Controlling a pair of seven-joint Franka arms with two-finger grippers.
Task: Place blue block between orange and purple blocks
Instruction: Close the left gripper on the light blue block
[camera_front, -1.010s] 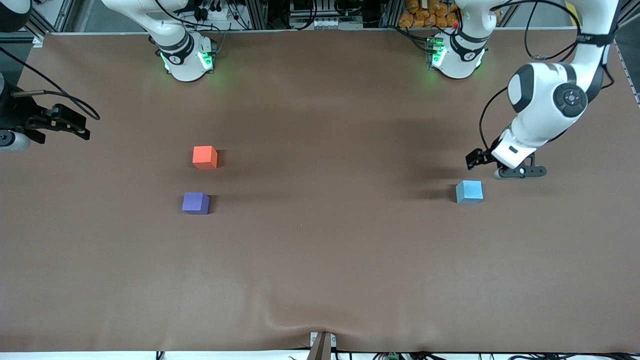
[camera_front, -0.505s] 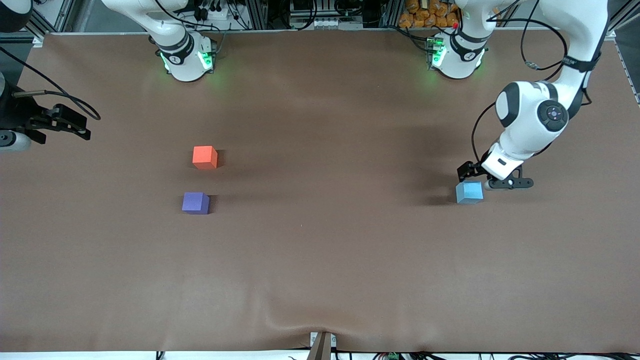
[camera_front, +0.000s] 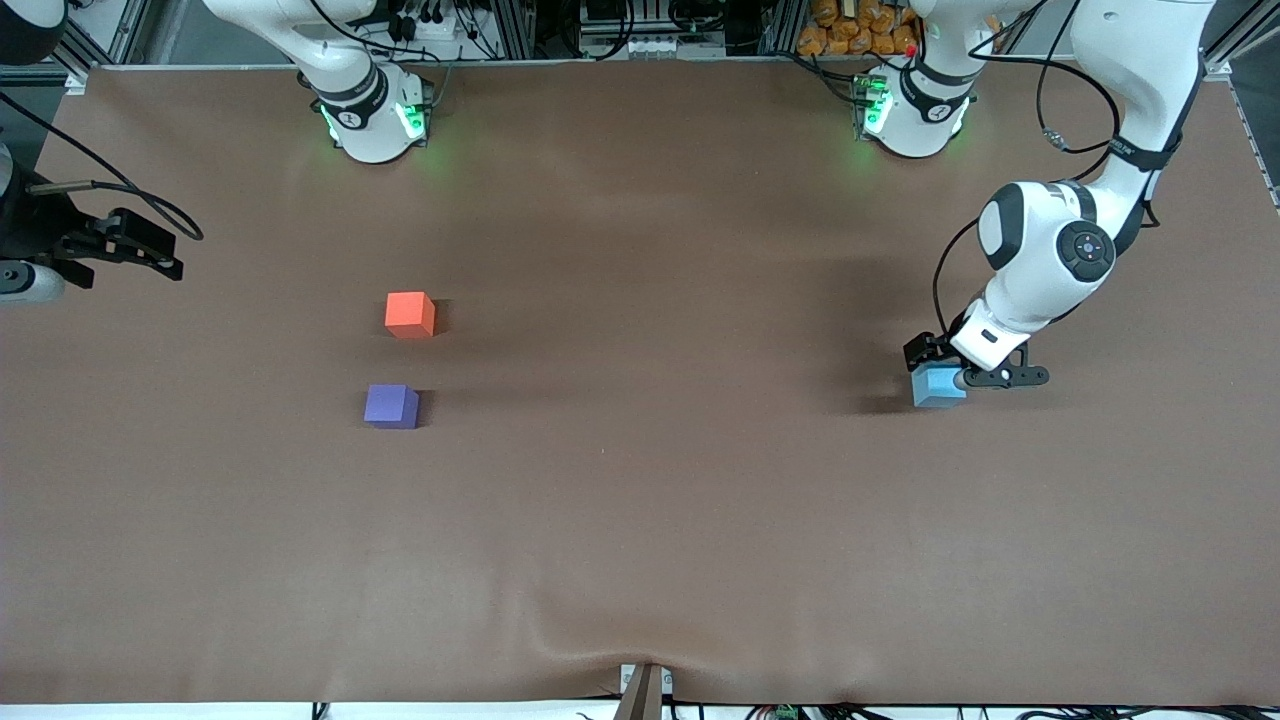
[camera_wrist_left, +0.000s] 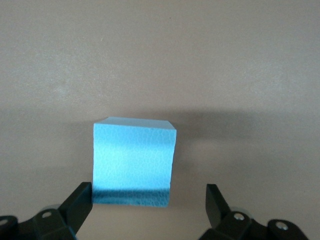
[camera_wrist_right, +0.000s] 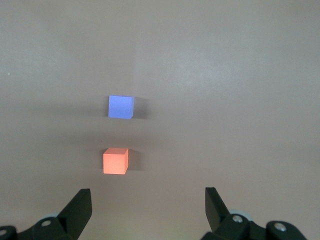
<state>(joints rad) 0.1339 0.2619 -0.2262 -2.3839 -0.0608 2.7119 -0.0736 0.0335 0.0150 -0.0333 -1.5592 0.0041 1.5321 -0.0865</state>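
Note:
The sky-blue block rests on the brown table near the left arm's end. My left gripper is low over it and open. The block is still below the fingertips, closer to one finger than the other. The orange block and the purple block sit apart toward the right arm's end, the purple one nearer the front camera. My right gripper waits open at that end, holding nothing.
The brown cloth covers the whole table, with a wrinkle at its near edge by a small bracket. The two arm bases stand along the edge farthest from the front camera.
My left arm has swung toward the blue block and come down, so its open fingers are now above the block. The right arm and the orange and purple blocks have not moved.

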